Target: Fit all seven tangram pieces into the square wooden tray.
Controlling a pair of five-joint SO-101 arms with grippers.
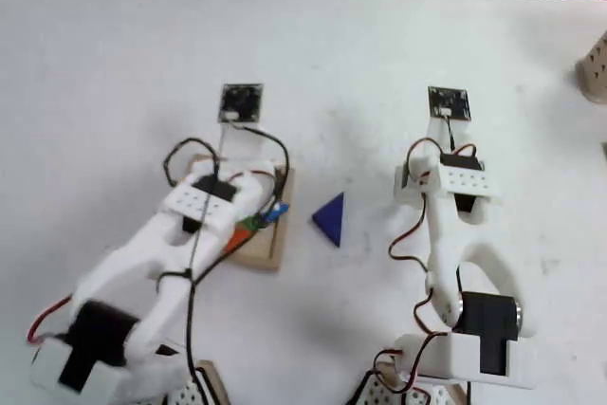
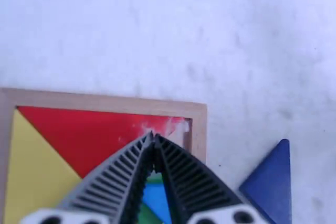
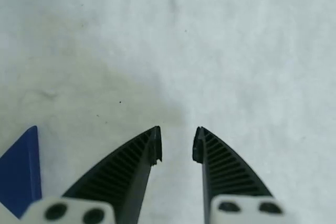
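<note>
The square wooden tray [image 2: 105, 99] holds a red triangle [image 2: 89, 132], a yellow triangle [image 2: 31, 177], a light blue piece [image 2: 156, 199] and a sliver of green. My left gripper [image 2: 153, 139] is shut and empty, its tips over the red triangle near a tray corner. The dark blue triangle [image 2: 270, 182] lies flat on the white table just outside the tray. In the high view it [image 1: 330, 218] sits between the tray [image 1: 261, 253] and the right arm [image 1: 455, 187]. My right gripper [image 3: 177, 142] hangs open above bare table, the blue triangle [image 3: 21, 171] off to one side.
The left arm [image 1: 204, 206] and its cables cover most of the tray from above. A wooden block with holes [image 1: 593, 68] stands at the far right table edge. Another wooden piece [image 1: 207, 384] lies by the left arm's base. White table spreads all around.
</note>
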